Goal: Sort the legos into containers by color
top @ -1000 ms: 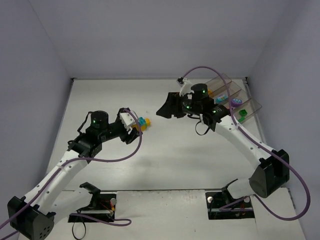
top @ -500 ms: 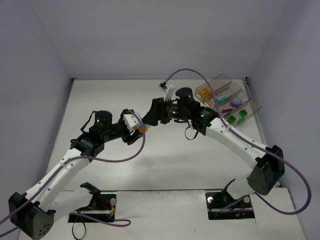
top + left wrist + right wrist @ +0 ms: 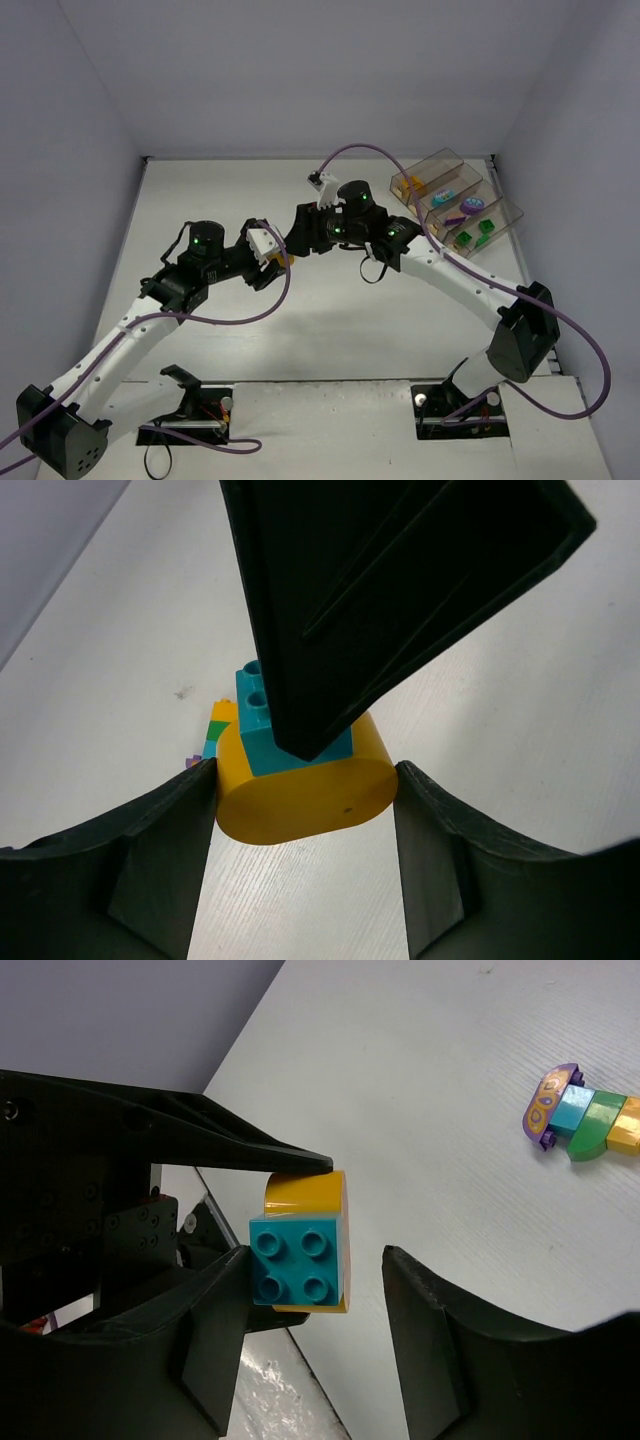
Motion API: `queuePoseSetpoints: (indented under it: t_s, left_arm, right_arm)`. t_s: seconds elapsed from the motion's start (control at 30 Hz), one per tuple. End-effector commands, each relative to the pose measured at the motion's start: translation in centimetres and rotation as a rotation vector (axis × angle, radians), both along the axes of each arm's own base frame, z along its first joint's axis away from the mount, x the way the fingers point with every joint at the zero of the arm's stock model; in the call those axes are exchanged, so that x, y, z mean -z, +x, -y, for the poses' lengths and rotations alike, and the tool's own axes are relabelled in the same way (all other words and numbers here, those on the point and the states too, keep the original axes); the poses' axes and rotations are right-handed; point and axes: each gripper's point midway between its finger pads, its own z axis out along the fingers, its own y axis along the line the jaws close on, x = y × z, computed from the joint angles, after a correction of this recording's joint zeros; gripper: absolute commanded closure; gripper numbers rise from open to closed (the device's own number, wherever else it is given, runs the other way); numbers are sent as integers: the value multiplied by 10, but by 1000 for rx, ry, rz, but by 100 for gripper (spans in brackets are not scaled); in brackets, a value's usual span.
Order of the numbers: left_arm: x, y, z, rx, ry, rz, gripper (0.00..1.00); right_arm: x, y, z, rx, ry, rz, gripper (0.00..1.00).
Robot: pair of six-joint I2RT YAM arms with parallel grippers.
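My left gripper (image 3: 305, 772) is shut on a rounded yellow lego (image 3: 300, 805), held above the table with a teal lego (image 3: 250, 718) stuck to it. In the right wrist view that teal lego (image 3: 300, 1260) sits between the fingers of my right gripper (image 3: 315, 1257). The jaws are open: the left finger is at the brick and the right finger stands apart. The two grippers meet at mid-table (image 3: 290, 245). The containers (image 3: 505, 212) stand at the back right, with orange, teal, purple and green legos in separate bins.
A joined row of purple, teal, green and yellow legos (image 3: 585, 1112) lies on the table beyond the grippers and shows small in the left wrist view (image 3: 215, 735). The right arm spans from its base (image 3: 520, 340) across the middle. Walls close in the table.
The right arm swung left from the containers to the left gripper, and its jaws narrowed around the teal lego. The left gripper kept its hold and barely shifted.
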Motion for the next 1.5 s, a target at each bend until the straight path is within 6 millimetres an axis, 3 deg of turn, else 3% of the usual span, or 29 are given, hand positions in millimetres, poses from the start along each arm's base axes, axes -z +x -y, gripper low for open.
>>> queuePoseSetpoints:
  t_s: [0.0, 0.13, 0.23, 0.27, 0.37, 0.47, 0.6, 0.9, 1.0, 1.03, 1.13, 1.17, 1.27, 1.4, 1.43, 1.47]
  left_arm:
    - [-40, 2, 9, 42, -54, 102, 100]
    - [-40, 3, 11, 46, -51, 102, 100]
    - [-38, 4, 13, 50, -51, 93, 100]
    - [-37, 3, 14, 53, -51, 89, 100]
    - [-33, 4, 14, 52, -48, 80, 100]
    - [-26, 3, 14, 51, -44, 56, 100]
    - [-12, 0, 13, 43, -42, 24, 100]
    - [4, -3, 14, 26, -67, -32, 100]
    - [5, -3, 13, 19, -69, -32, 100]
    - [5, -3, 13, 16, -69, -30, 100]
    - [3, -4, 11, 7, -76, -26, 100]
    - [2, -3, 10, -2, -77, -24, 100]
    - [4, -6, 7, -19, -83, -31, 100]
    - [5, -11, 4, -29, -91, -42, 100]
    - [5, -11, 3, -34, -94, -42, 100]
    - [4, -12, 4, -35, -104, -44, 100]
  right_arm:
    - [-30, 6, -12, -12, 65, 89, 51]
    - [-27, 3, -18, -28, 60, 87, 55]
    - [-26, 2, -19, -33, 58, 90, 71]
    - [-27, 3, -19, -32, 59, 94, 83]
    - [-29, 6, -16, -16, 52, 116, 100]
    - [-33, 13, -7, 14, 49, 137, 100]
    - [-42, 31, 20, 81, 56, 151, 100]
    - [-49, 92, 110, 312, 23, 180, 100]
    - [-44, 128, 162, 498, -35, 203, 100]
    - [-41, 148, 196, 627, -72, 212, 100]
    - [-15, 182, 248, 830, -156, 168, 100]
    - [-7, 194, 277, 938, -190, 159, 100]
    - [19, 220, 316, 1094, -239, 117, 99]
    - [50, 249, 349, 1211, -261, 59, 97]
    - [66, 256, 353, 1226, -276, 31, 97]
    - [64, 264, 359, 1243, -271, 36, 95]
